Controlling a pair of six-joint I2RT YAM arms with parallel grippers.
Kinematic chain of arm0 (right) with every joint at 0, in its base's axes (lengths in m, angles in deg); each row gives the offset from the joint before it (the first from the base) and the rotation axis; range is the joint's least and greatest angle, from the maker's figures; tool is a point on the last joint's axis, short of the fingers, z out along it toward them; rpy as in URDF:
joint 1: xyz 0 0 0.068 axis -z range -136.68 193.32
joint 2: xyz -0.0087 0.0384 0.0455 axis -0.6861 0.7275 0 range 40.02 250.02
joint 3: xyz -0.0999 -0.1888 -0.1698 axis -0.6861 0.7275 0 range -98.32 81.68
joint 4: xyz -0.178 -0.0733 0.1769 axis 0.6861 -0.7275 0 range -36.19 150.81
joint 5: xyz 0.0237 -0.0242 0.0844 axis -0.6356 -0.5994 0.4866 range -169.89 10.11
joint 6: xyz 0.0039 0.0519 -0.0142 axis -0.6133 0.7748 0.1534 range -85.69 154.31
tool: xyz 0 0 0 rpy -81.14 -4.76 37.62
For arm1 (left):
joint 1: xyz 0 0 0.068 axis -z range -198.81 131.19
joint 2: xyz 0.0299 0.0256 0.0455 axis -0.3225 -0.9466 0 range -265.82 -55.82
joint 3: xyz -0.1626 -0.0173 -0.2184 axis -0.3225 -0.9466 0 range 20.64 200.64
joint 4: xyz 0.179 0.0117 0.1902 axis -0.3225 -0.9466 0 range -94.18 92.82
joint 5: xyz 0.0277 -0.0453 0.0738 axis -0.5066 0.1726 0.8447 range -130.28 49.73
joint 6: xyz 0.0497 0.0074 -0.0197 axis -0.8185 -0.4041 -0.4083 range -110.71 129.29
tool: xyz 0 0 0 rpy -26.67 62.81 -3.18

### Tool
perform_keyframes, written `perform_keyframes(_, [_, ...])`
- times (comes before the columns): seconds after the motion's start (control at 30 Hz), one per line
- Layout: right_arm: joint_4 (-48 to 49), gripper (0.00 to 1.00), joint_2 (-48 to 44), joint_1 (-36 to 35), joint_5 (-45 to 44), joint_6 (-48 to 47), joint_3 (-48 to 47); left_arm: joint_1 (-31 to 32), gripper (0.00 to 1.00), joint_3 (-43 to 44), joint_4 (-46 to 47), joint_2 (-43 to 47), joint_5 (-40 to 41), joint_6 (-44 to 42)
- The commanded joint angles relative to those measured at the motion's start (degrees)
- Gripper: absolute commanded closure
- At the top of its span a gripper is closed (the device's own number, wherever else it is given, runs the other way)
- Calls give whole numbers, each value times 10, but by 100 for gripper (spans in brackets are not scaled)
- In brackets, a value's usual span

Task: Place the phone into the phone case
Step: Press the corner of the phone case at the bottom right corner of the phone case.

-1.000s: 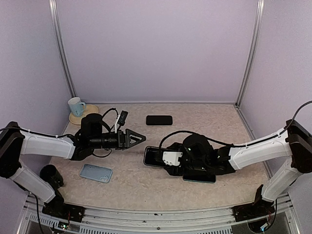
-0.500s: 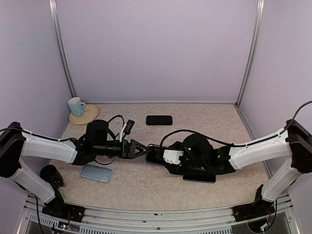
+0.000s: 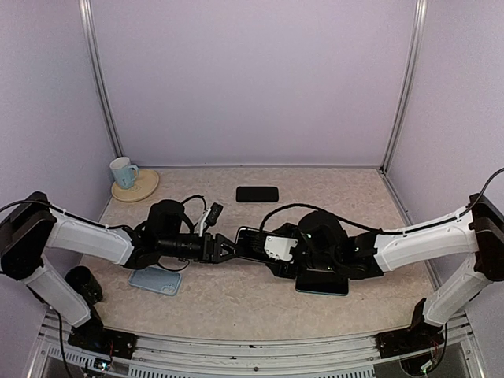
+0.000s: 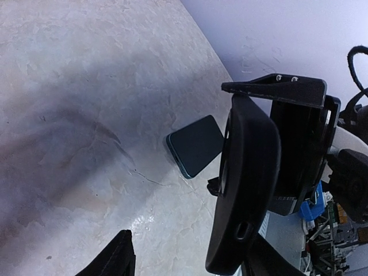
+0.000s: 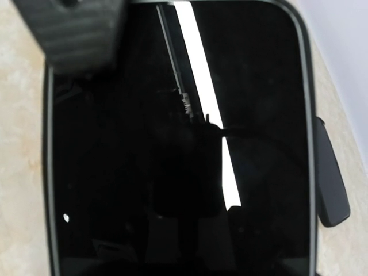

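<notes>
Phone (image 3: pixel 253 244): black, glossy, held on edge off the table (image 3: pixel 236 307). It's clamped across its width in the right gripper (image 3: pixel 266 247), with its free end sticking out toward the left jaws.
Right jaws: spread wide but closed on the phone, one finger on each long edge.
Left gripper (image 3: pixel 227 250): jaws apart, straddling the phone's free end, nothing gripped. The wrist view shows a wide gap on one side and the far finger is hidden behind the phone, so can't tell if a pad is touching.
Case (image 3: pixel 155 279): pale blue, flat on the table, left of and below the left jaws, well apart from the phone.
Risk, off-centre close: one left finger lands first and shoves the phone, which twists in the right grip.
Risk, early release: right lets go before left has a bite, so the phone drops edge-first to the table.
Risk, slip: smooth glass and a thin edge hold could slide during the handover.
Risk, clash: the grippers are nose to nose, so fingers could collide.
</notes>
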Motion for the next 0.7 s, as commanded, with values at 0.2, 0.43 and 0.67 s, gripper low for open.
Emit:
perform_keyframes(0.2, [30,55,-11,1,-23,2,-27,4,81,30,23,-19,-5,5])
perform_keyframes(0.43, [49,55,-1,-5,-61,-2,-30,3,100,30,38,-26,-14,17])
perform_keyframes(0.67, [54,55,7,-8,-71,-1,-31,4,92,27,51,-27,-15,26])
